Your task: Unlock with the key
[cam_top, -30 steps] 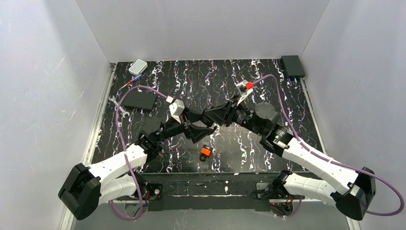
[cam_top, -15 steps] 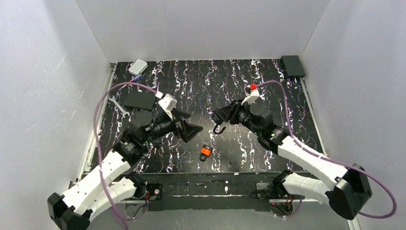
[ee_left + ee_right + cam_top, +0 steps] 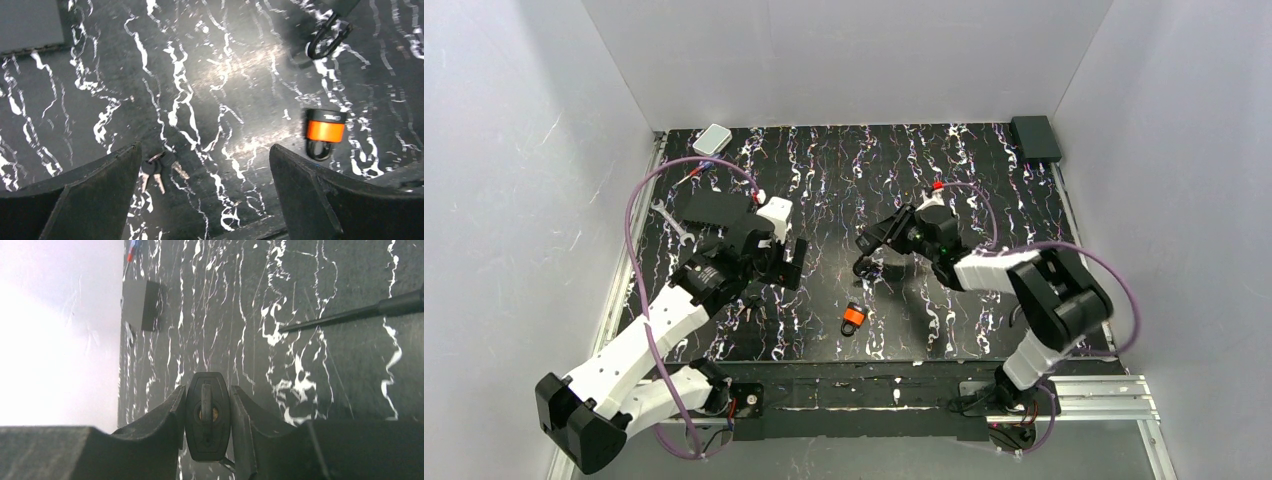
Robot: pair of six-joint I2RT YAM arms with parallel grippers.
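- The left hand (image 3: 790, 262) has drawn away from the right hand (image 3: 871, 246), back toward the counter's (image 3: 984, 180) left edge, and its jaws have spread wide.
- The black padlock (image 3: 207, 437) in the right hand now hangs apart from the left hand.
- The right arm has folded up tighter.

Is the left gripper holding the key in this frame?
No, the left gripper stands open and empty, and the key lies on the table beside one of its fingers.
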